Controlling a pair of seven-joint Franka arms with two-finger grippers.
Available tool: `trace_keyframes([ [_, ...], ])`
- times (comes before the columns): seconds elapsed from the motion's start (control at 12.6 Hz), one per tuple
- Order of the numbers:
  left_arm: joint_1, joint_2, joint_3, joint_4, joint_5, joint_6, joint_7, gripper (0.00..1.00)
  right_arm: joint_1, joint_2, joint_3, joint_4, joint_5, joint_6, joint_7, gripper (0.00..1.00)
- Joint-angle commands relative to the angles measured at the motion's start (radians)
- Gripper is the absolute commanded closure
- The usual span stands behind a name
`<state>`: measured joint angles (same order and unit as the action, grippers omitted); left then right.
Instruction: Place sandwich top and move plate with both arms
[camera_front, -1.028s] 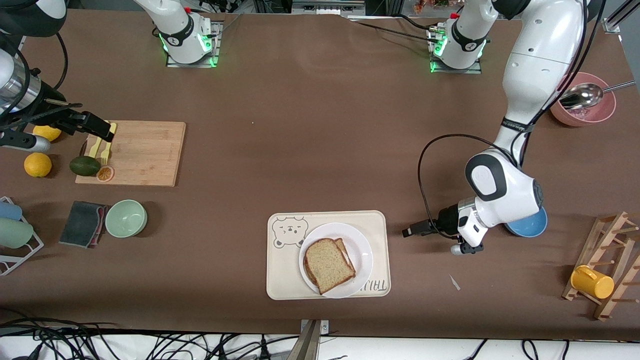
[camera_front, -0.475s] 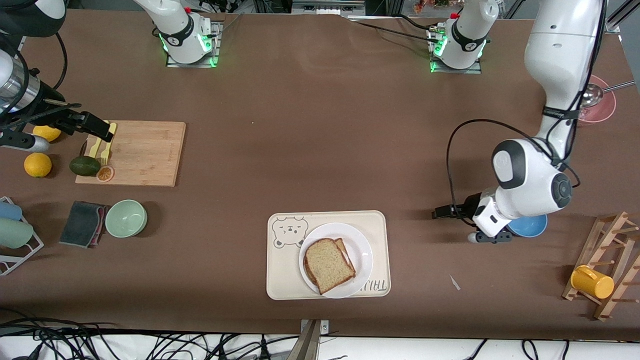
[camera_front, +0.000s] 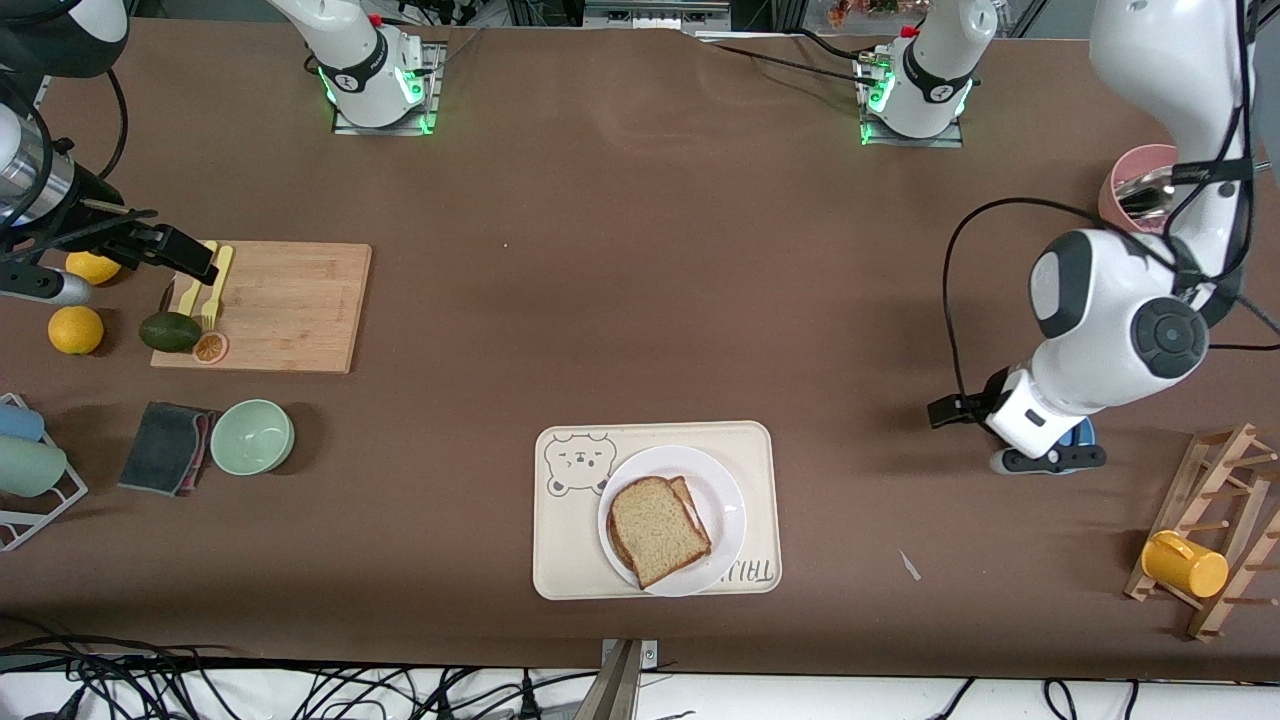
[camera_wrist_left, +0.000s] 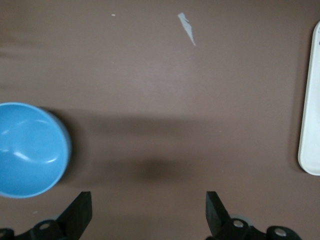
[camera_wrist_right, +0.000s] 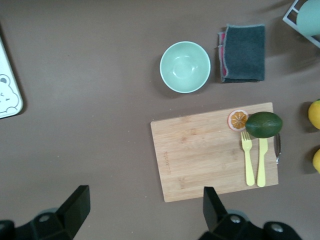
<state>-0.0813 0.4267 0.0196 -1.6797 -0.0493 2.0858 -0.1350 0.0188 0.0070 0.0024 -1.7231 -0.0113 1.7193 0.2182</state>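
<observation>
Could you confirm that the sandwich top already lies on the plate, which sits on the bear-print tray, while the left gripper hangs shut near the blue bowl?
One detail is off: the left gripper is open, its jaws spread wide in the left wrist view. The rest holds: the sandwich top lies on the plate, which sits on the bear-print tray, and the gripper hangs near the blue bowl.

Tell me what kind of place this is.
Likely a robotics lab staged as a kitchen: two arms bolted to a brown-covered table, a loose tangle of cables along its edge, and props like a cutting board and a sandwich plate.
</observation>
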Motion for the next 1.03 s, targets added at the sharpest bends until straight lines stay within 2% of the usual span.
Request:
trace_keyframes([
  [0.0, 0.003, -0.095, 0.039, 0.011, 0.071, -0.076, -0.011, 0.0, -0.006, -0.007, 0.005, -0.001, -0.019, 0.0, -0.017, 0.0],
  [0.4, 0.028, -0.275, 0.046, 0.027, 0.075, -0.202, -0.008, 0.0, -0.006, -0.004, 0.01, -0.001, -0.018, 0.0, -0.02, 0.0],
  [0.79, 0.025, -0.281, 0.034, 0.194, 0.077, -0.418, 0.006, 0.0, -0.005, -0.002, 0.01, -0.003, -0.018, 0.0, -0.02, 0.0],
  [0.95, 0.025, -0.281, 0.028, 0.221, 0.077, -0.498, 0.009, 0.0, -0.006, -0.002, 0.01, -0.003, -0.018, -0.001, -0.02, 0.0],
])
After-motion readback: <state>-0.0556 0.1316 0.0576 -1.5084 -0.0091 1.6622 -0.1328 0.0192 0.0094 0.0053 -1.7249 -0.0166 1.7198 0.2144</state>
